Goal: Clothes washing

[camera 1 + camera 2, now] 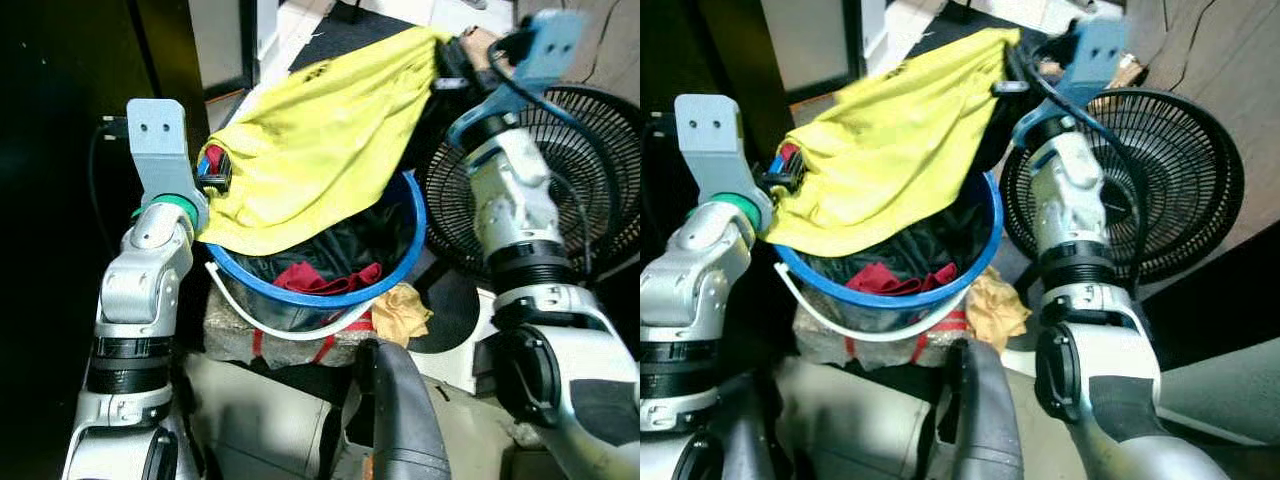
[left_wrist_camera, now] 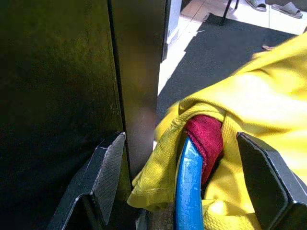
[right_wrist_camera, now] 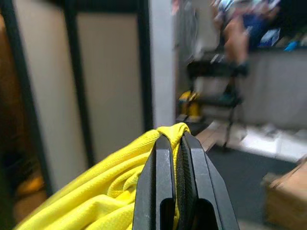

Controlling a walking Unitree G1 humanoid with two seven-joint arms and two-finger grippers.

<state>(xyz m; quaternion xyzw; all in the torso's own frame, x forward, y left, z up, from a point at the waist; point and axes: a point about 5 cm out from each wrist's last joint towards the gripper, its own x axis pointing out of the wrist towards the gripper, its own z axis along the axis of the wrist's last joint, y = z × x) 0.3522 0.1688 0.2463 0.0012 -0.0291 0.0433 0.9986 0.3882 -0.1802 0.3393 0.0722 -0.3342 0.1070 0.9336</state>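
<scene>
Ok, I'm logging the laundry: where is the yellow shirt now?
The yellow shirt is draped over the blue bucket, its far corner pinched by the right gripper, left of the fan.

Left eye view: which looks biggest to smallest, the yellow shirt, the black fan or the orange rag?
1. Yellow shirt
2. Black fan, partly hidden by the right arm and cut off at the edge
3. Orange rag
</scene>
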